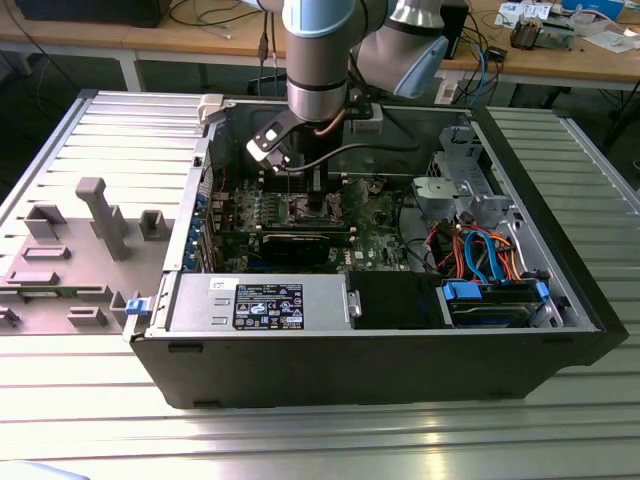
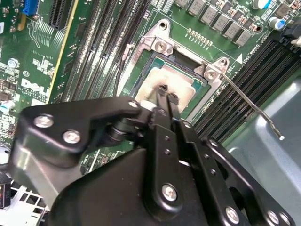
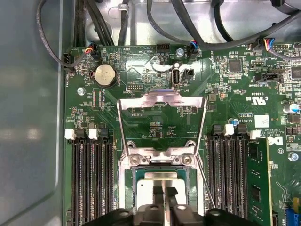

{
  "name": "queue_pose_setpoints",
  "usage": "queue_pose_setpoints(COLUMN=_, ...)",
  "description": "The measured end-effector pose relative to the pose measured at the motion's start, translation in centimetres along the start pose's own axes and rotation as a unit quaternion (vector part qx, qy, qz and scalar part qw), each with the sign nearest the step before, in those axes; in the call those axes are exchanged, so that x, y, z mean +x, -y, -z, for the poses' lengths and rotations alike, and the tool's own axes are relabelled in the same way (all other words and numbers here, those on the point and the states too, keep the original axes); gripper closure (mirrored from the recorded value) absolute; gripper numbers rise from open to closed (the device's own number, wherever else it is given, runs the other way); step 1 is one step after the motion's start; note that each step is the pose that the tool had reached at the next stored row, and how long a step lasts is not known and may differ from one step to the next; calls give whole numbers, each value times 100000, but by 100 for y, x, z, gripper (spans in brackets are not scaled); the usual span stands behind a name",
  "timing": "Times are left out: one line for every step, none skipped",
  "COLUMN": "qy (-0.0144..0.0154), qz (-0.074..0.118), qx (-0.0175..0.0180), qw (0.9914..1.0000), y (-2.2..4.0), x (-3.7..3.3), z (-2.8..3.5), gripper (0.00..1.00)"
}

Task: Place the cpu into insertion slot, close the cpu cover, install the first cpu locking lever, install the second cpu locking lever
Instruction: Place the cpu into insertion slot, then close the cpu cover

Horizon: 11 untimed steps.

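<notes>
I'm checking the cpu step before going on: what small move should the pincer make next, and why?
Probably lift the pincer straight up. The cpu looks seated in the insertion slot, the pincer sits right over it, and the cpu cover is flipped open, so its closing path likely needs freeing.

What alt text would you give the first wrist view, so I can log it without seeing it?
The claw hangs directly over the cpu, which sits in the insertion slot on the green board. The cpu cover is swung open, away from the slot, and dark memory slots flank the slot on both sides.
</notes>
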State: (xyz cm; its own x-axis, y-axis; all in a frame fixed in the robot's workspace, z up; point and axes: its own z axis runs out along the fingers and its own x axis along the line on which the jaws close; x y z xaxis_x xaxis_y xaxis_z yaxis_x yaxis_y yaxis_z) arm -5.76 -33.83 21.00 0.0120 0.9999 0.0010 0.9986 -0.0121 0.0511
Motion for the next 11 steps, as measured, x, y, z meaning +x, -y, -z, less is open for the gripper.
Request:
queue_pose_setpoints(qy=-7, qz=-4, qx=-6, qw=100000, y=0, x=0, z=0, gripper=89)
queue_pose_setpoints(qy=-10, qz=-5, qx=-6, qw=100000, y=0, x=0, z=0, gripper=89)
queue_pose_setpoints(qy=-5, qz=-5, qx=-3, qw=100000, y=0, x=0, z=1, gripper=89)
queue_pose_setpoints(qy=3, qz=-4, qx=2, qw=100000, y=0, x=0, z=1, gripper=89)
queue_pose_setpoints(qy=1, qz=-2, qx=0, qw=100000, y=0, x=0, z=1, gripper=89)
queue_pose_setpoints(qy=0, qz=-4, qx=1, qw=100000, y=0, x=0, z=1, gripper=89)
queue_pose_setpoints(qy=-2, qz=-4, qx=2, qw=100000, y=0, x=0, z=2, gripper=89)
queue_pose_setpoints(qy=3, qz=-3, qx=1, qw=100000, y=0, x=0, z=3, gripper=89)
queue_pose_setpoints(qy=1, qz=-3, qx=0, qw=100000, y=0, x=0, z=3, gripper=89)
queue_pose_setpoints(qy=1, qz=-3, qx=-1, qw=100000, y=0, x=0, z=3, gripper=89)
queue_pose_setpoints(qy=1, qz=-2, qx=0, qw=100000, y=0, x=0, z=3, gripper=89)
